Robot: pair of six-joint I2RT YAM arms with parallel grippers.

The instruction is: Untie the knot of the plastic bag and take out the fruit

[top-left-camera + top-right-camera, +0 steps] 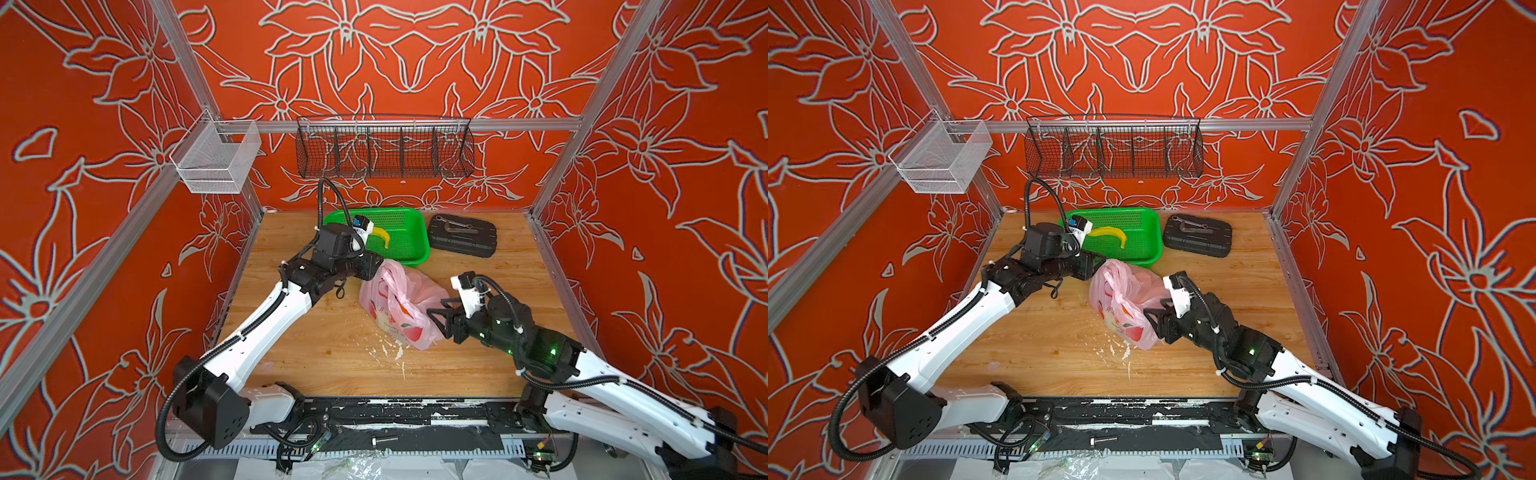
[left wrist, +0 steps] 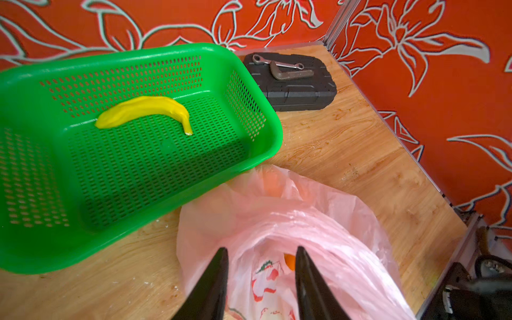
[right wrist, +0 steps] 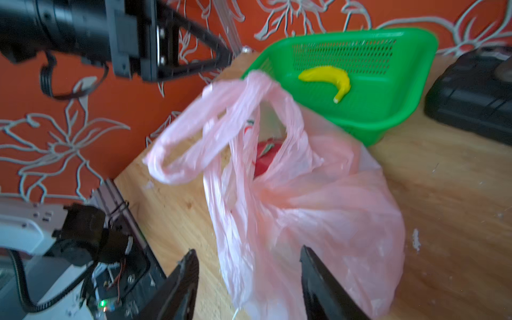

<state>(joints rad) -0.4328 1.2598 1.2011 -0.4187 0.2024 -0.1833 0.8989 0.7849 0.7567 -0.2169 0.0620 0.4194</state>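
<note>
The pink plastic bag [image 1: 399, 307] [image 1: 1125, 303] stands on the wooden table just in front of the green basket. No tied knot shows; its handle ears [image 3: 194, 144] stick up as loose loops. An orange fruit [image 2: 289, 260] shows through the plastic, and a red shape [image 3: 266, 160] sits inside the bag's mouth. My left gripper [image 1: 376, 268] [image 2: 261, 249] hovers open over the bag's far left top. At the bag's right side my right gripper [image 1: 434, 320] [image 3: 248, 250] is open, its fingers standing on either side of the bag's plastic.
The green basket [image 1: 415, 259] behind the bag holds a yellow banana [image 1: 384, 237]. A black case [image 1: 463, 235] with a wrench on it lies to its right. White scraps [image 1: 390, 353] litter the table in front. Two wire baskets [image 1: 384, 149] hang on the rails, one at the back and one on the left.
</note>
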